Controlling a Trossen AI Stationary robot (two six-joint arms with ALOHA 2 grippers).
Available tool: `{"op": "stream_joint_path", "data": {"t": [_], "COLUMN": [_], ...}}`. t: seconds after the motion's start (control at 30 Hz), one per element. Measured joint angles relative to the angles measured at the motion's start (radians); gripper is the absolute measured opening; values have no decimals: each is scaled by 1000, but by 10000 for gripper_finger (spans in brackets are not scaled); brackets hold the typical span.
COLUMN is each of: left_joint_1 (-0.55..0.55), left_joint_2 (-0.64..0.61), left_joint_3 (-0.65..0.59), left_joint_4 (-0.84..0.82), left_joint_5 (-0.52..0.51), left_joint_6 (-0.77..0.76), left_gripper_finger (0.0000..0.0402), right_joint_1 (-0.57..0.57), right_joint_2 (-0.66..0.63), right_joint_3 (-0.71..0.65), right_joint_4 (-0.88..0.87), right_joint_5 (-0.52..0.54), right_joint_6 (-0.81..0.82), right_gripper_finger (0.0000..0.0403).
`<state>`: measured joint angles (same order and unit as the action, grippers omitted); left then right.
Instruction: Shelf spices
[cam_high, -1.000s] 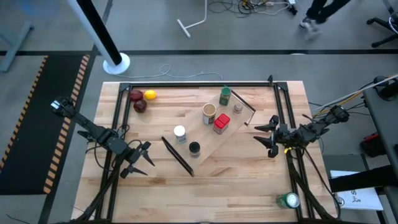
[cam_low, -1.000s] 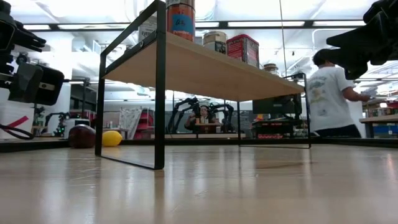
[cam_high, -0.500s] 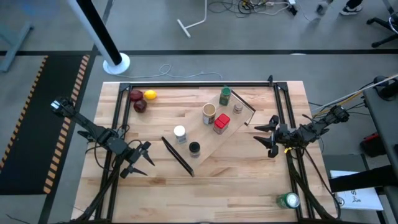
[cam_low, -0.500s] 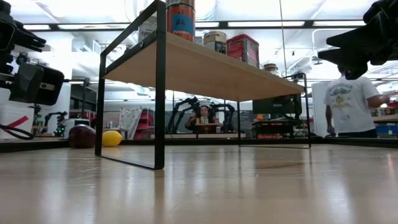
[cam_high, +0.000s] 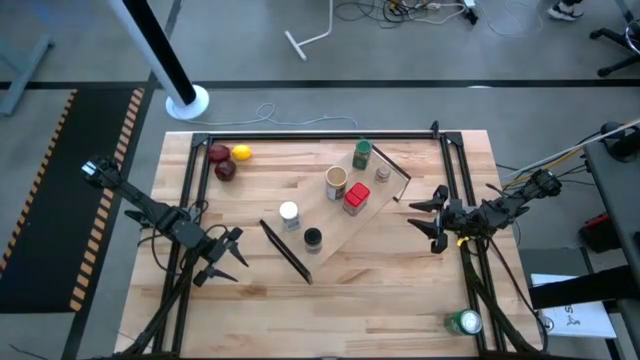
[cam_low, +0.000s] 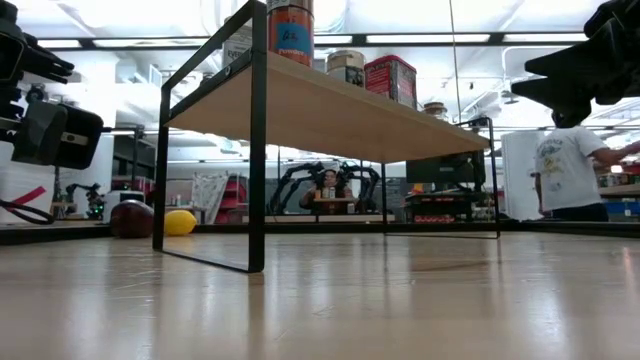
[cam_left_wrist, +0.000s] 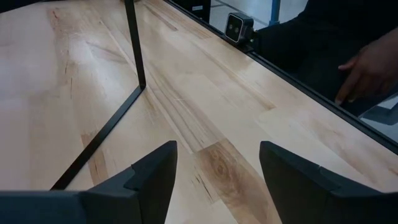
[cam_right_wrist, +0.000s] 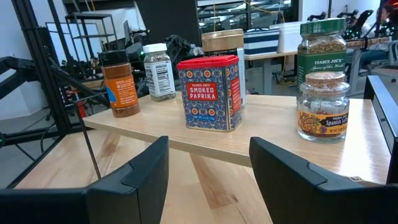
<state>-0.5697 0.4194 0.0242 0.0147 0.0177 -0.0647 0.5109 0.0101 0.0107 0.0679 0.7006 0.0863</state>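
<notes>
The shelf (cam_high: 335, 215), a light-wood plank on black bar legs, stands slantwise on the table's middle. All six spices stand upright on it: green-lidded jar (cam_high: 361, 155), tan cylinder (cam_high: 336, 182), red box (cam_high: 356, 198), tiny grey-capped jar (cam_high: 383, 173), white-capped jar (cam_high: 289, 214) and black-capped jar (cam_high: 312, 239). My right gripper (cam_high: 432, 215) hovers open to the right of the shelf, facing the red box (cam_right_wrist: 208, 93). My left gripper (cam_high: 225, 258) hovers open near the shelf's near-left end, above bare table (cam_left_wrist: 217, 168).
Red and yellow fruit (cam_high: 228, 160) lie at the far left corner. A green-and-white can (cam_high: 465, 322) stands at the near right corner. A black frame (cam_high: 300, 138) rims the table. A person's hand (cam_left_wrist: 367, 68) shows beyond the near edge, and another person (cam_low: 565, 165) stands in the room.
Both arms and all the spices have kept still. Only a person in the room beyond the table has walked toward the right.
</notes>
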Motion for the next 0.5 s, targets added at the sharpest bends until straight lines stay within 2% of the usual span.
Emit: {"op": "stream_joint_path", "data": {"t": [0.5], "left_joint_1": [0], "left_joint_2": [0], "left_joint_3": [0], "left_joint_4": [0], "left_joint_5": [0], "left_joint_6": [0], "left_gripper_finger": [237], "right_joint_1": [0], "right_joint_2": [0], "right_joint_3": [0], "right_joint_4": [0], "right_joint_5": [0], "right_joint_6": [0], "right_gripper_finger": [199]}}
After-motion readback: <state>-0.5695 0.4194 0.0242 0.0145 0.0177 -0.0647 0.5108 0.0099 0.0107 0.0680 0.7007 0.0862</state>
